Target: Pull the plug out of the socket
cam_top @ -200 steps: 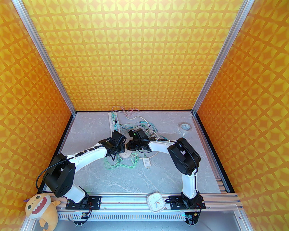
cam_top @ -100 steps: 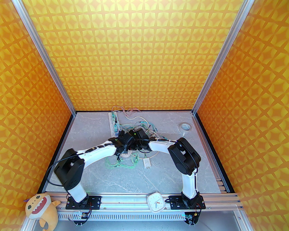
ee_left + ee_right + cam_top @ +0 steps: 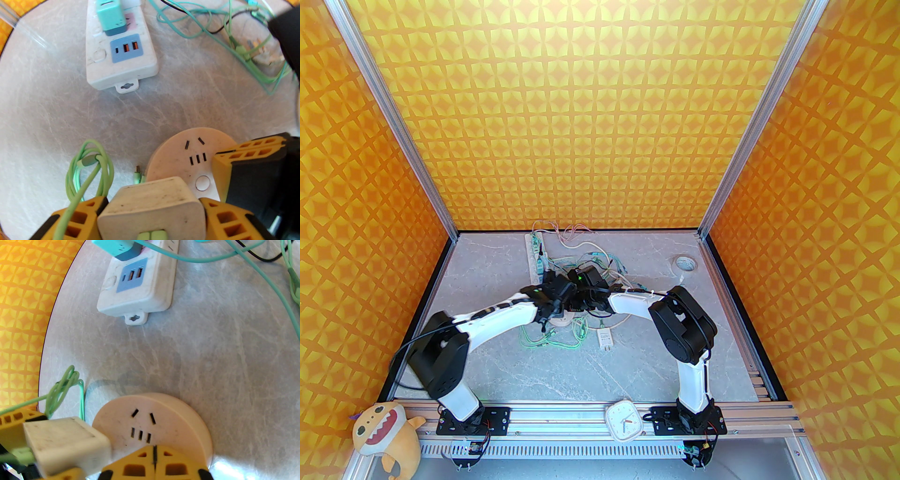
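Note:
A cream plug block (image 3: 152, 206) with green cables in its end sits between the yellow fingers of my left gripper (image 3: 151, 218), which is shut on it. The plug (image 3: 65, 439) hangs over the near-left edge of the round cream socket (image 3: 178, 159); its prongs are hidden. My right gripper (image 3: 153, 462) is shut, its joined tips pressing down on the top of the socket (image 3: 168, 413) beside the round button. In the top view both grippers, left (image 3: 555, 300) and right (image 3: 576, 304), meet over the socket (image 3: 560, 321).
A white power strip (image 3: 121, 63) with a teal charger (image 3: 110, 16) plugged in lies just beyond. Green cables (image 3: 86, 168) loop beside the socket. A loose white charger (image 3: 605, 338), a tape roll (image 3: 686, 264), a clock (image 3: 625, 420) and a plush toy (image 3: 384, 436) lie around.
The left arm swung right until its gripper met the right one over the socket, then eased back slightly. The right arm has stayed put.

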Robot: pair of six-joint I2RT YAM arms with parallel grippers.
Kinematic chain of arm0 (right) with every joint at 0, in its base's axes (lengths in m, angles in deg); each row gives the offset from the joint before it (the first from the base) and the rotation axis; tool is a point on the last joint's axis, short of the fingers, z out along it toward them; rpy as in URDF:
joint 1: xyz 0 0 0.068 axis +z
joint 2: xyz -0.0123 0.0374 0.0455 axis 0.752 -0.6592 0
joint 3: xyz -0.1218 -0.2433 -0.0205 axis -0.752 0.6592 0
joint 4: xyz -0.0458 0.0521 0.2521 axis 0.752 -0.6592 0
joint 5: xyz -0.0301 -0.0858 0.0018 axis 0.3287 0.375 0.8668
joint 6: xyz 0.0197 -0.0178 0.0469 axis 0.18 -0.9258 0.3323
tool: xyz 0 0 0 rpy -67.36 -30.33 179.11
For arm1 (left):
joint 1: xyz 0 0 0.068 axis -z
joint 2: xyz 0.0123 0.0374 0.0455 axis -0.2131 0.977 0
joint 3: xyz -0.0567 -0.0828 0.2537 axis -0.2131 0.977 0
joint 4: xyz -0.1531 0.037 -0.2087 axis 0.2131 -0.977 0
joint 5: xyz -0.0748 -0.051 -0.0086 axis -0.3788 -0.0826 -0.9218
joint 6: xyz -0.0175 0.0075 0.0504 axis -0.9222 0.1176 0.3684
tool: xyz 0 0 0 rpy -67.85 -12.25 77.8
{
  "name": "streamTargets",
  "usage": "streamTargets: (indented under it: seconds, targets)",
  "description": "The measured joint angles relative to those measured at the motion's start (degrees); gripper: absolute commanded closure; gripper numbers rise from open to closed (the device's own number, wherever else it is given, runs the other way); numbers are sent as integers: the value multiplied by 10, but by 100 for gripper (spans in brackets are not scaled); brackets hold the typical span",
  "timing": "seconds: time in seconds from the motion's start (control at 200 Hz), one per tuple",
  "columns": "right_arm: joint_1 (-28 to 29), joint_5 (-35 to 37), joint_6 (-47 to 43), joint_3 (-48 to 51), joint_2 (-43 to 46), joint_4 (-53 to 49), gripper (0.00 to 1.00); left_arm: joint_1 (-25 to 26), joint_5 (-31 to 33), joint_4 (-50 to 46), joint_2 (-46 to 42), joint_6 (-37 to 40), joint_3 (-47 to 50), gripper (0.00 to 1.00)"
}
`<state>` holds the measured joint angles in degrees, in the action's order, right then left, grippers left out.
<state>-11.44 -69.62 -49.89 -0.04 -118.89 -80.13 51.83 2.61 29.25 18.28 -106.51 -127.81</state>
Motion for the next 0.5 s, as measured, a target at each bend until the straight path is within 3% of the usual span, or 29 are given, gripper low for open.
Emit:
streamTargets:
  seconds: [0.135, 0.5]
  targets:
    - [1, 7, -2, -1, 0, -1, 100, -14, -19, 7, -42, -3, 12, 49]
    - [0, 37, -13, 0, 7, -12, 100, -26, -44, 21, -46, -3, 17, 49]
